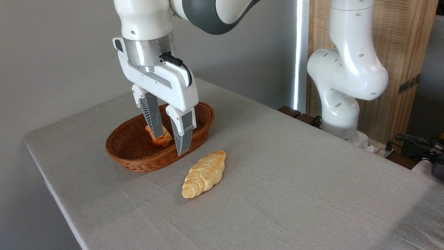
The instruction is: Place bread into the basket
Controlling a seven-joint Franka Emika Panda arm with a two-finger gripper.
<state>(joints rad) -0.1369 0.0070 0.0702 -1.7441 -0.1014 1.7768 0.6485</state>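
Golden and plaited, the long loaf [204, 174] lies on the grey tablecloth [277, 180] just in front of the basket [130, 158], close to its near rim but outside it, slanting away from me. Behind it, that brown wicker basket holds the small roll [165, 139], which rests on its floor near the middle. Over the basket hangs the gripper [170, 134], fingers pointing down and spread apart, one on each side of the roll; they seem to have nothing in their grasp, though one finger hides part of the roll. Further back stands the arm's white base [341, 104].

To my eye the roll is delivered and the loaf is the job remaining. Next, the gripper would need to cross the basket's near rim and come down across the loaf's narrow width.
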